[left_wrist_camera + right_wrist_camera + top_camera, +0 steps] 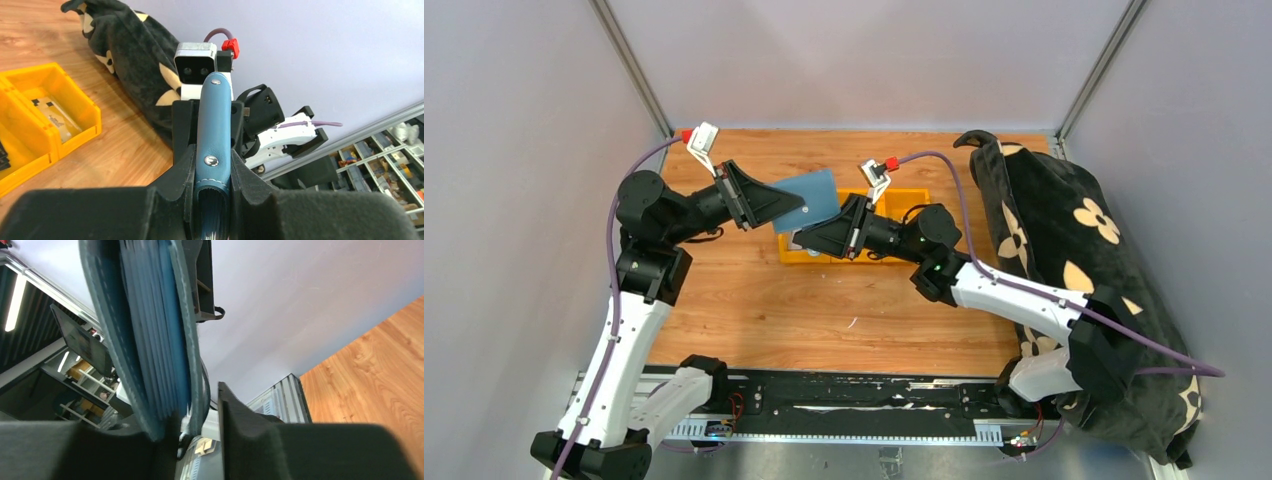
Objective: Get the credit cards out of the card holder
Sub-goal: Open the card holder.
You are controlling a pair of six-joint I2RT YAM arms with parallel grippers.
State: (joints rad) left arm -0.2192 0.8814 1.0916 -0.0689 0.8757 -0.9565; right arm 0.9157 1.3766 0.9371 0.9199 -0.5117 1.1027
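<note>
Pinching card holder, left gripper; right gripper seemingly loose.

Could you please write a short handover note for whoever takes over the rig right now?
The left gripper is shut on the card holder, holding it off the table by the yellow bin.
The right gripper is open. Its jaws straddle the holder's lower edge with a gap on one side, and it holds nothing.
No cards are seen clear of the holder. The pale blue layers inside it could be cards or pockets. A pale flat item in the bin may be a card.
Done: the holder is picked up and presented.
Left: draw the cards out with the right gripper.
</note>
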